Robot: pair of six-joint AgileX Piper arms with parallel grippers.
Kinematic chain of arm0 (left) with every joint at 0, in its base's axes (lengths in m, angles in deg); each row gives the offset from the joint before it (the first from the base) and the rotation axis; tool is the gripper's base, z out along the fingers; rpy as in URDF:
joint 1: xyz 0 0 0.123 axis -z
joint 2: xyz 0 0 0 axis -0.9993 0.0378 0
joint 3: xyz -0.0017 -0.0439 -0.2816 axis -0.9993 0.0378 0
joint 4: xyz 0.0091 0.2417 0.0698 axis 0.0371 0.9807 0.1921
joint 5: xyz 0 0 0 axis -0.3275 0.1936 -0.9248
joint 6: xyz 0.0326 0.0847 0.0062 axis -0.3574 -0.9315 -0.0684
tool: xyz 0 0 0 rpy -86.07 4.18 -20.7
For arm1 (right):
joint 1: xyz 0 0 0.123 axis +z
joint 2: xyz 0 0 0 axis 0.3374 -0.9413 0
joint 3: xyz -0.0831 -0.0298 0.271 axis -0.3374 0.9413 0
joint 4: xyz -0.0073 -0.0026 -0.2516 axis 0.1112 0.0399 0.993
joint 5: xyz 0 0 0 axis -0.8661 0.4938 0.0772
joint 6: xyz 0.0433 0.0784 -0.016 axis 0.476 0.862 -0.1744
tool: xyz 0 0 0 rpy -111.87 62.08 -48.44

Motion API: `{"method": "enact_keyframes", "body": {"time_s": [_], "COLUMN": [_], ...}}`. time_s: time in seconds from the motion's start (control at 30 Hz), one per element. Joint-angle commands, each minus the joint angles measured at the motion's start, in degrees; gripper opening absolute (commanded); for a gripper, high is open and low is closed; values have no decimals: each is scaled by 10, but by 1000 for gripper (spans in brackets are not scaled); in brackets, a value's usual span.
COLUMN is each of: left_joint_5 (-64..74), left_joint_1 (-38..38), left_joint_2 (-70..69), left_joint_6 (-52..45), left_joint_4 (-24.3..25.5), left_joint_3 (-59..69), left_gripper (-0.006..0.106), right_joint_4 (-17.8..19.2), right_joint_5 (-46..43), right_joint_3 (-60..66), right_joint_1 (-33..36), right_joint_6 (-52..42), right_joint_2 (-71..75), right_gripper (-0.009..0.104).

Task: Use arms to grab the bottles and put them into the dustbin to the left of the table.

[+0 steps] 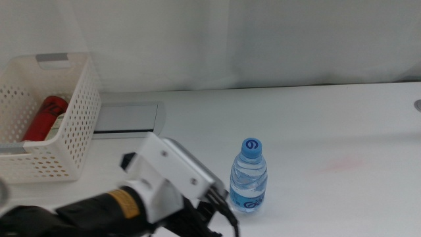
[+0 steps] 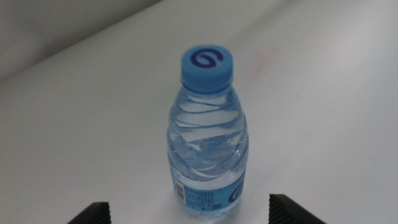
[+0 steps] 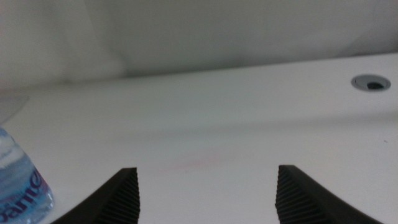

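Where the middle view meets its bottom edge, the left arm [image 1: 131, 201] reaches in from the left side, its light grey body and black cables low over the table [image 1: 329, 131], and its gripper [image 2: 196, 218] has its two dark jaws spread wide apart, empty, the tips still short of the water bottle [image 1: 248, 178] and not touching it. The bottle stands upright just beyond that gripper, near the middle of the tabletop, clear with a blue cap [image 2: 208, 65] and a blue label; the left wrist view shows it sitting in the gap ahead of the jaw tips. The right gripper [image 3: 207, 199] waits out of the middle view, its jaws likewise held apart with nothing between them, and its wrist view catches only an edge of the same bottle to one side plus a small round hole [image 3: 372, 82] in the tabletop farther off. Farther back, a flat grey panel [image 1: 125, 117] is set into the table. At the far left stands the white perforated basket [image 1: 72, 125], and inside it lies the red can [image 1: 45, 117], tilted, with part of another container just beside it.
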Motion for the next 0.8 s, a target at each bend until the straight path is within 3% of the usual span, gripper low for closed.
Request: {"method": "enact_keyframes", "body": {"time_s": [0.0,0.1,0.37,0.77], "left_joint_5": [-49,-112,-215,-366], "left_joint_1": [18,38,62,62], "left_joint_2": [38,92,175,283], "left_joint_6": [6,18,61,191], "left_joint_4": [-9,-9,-2,119], "left_joint_3": [3,3,3,2], "left_gripper": [69,69,69,69], "right_joint_4": [18,56,58,54], "right_joint_5": [-21,-41,-51,-61], "right_joint_3": [18,20,20,20], "right_joint_1": [-4,-4,-4,-4], "right_joint_6": [0,0,0,0], "right_joint_2": [10,11,11,11], "right_gripper": [62,62,62,62]}}
